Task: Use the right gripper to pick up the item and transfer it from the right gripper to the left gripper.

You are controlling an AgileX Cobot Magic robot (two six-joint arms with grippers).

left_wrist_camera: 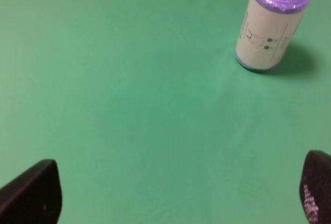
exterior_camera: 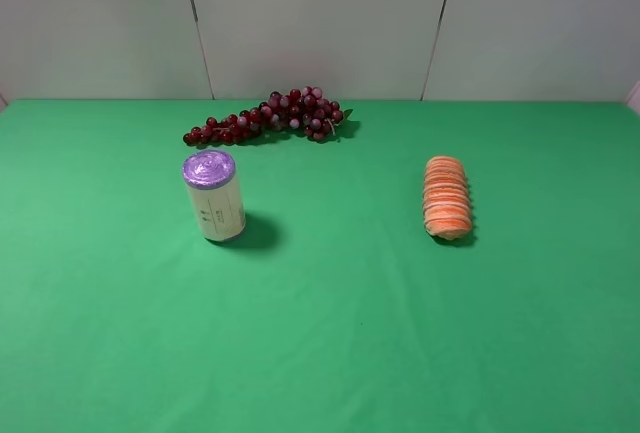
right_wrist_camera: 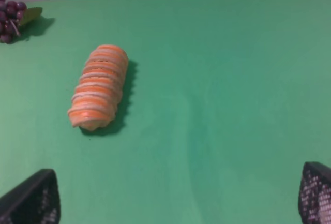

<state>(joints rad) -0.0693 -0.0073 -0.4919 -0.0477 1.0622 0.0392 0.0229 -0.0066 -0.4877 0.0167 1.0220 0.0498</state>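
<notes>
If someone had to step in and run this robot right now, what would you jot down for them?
Grippers: left gripper open, empty, high above the table; right gripper open, empty, facing the orange loaf toy, not touching.
Toy lies on the green table, right side; grapes at the back.
Done: nothing yet. Left: right gripper grabs the toy, hands it to the left one.

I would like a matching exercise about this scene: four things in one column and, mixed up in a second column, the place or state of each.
Column one
1. can
2. grapes
3. loaf
4. right gripper

Column two
a. lying flat, on the right
b. open, empty
c. upright, on the left
d. at the back

Pairs: 1-c, 2-d, 3-a, 4-b
</notes>
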